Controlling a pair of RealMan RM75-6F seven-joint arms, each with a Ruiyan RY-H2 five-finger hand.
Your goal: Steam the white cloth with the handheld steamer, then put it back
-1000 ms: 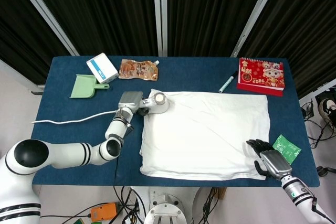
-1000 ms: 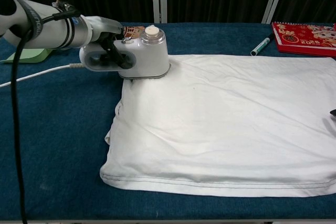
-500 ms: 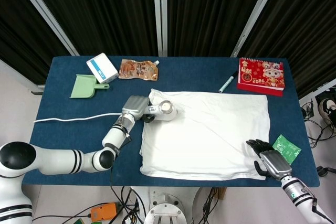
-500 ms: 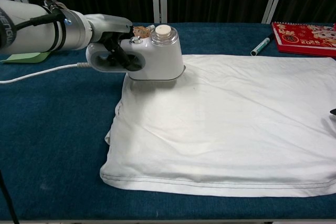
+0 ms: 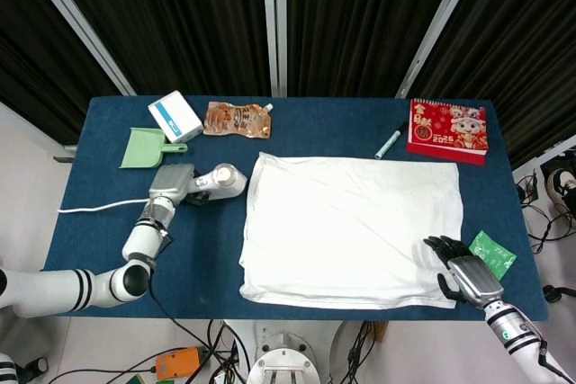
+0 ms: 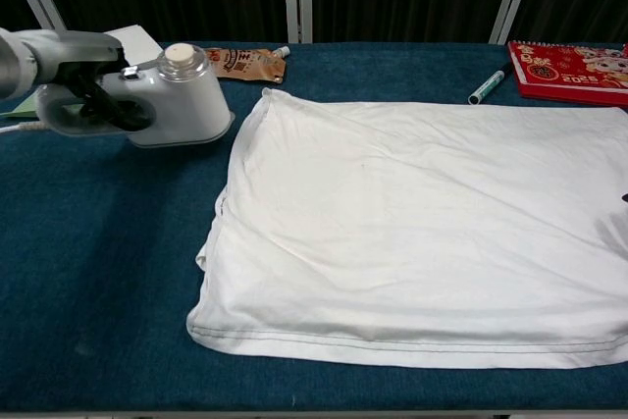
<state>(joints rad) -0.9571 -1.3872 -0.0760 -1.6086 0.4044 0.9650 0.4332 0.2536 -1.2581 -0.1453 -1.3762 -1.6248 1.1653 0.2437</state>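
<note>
Left hand [image 5: 174,183] gripping steamer [image 6: 167,98] beside white cloth [image 5: 351,227], arm outstretched; right hand [image 5: 463,272] resting on cloth's corner, fingers curled, holding nothing

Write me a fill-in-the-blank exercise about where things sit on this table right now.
1. The left hand holds the steamer over the bare ____ tablecloth, beside the white cloth.
2. The right hand rests at the cloth's ____ corner.
3. The marker pen lies next to the red ____.

Missing words: blue; near right; calendar
</note>
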